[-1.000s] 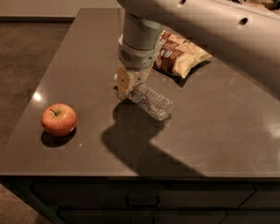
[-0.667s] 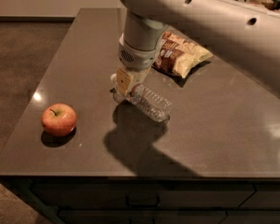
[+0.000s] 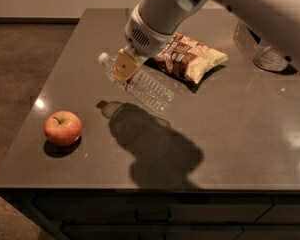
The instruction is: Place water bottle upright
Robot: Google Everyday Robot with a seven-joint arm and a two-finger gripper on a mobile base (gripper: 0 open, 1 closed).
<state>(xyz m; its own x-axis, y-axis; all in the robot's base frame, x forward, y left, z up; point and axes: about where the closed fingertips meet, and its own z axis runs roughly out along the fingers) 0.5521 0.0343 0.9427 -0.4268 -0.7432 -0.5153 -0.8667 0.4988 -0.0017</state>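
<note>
The water bottle [image 3: 149, 88] is a clear ribbed bottle with a white cap pointing to the upper left. It lies nearly flat, a little tilted, and is held above the grey table [image 3: 240, 134]; its shadow falls on the table below it. My gripper [image 3: 126, 67] comes down from the upper right and is shut on the bottle's neck end, near the label band. One tan finger pad [image 3: 123, 68] faces the camera and hides part of the bottle.
A red apple [image 3: 63, 127] sits near the table's front left. A brown and yellow snack bag [image 3: 189, 59] lies just behind the bottle. A wide clear glass cup [image 3: 262, 51] stands at the back right. The table's front edge runs close below.
The gripper has lifted the bottle off the table by its neck end and moved up; the bottle's shadow now lies apart from it on the table.
</note>
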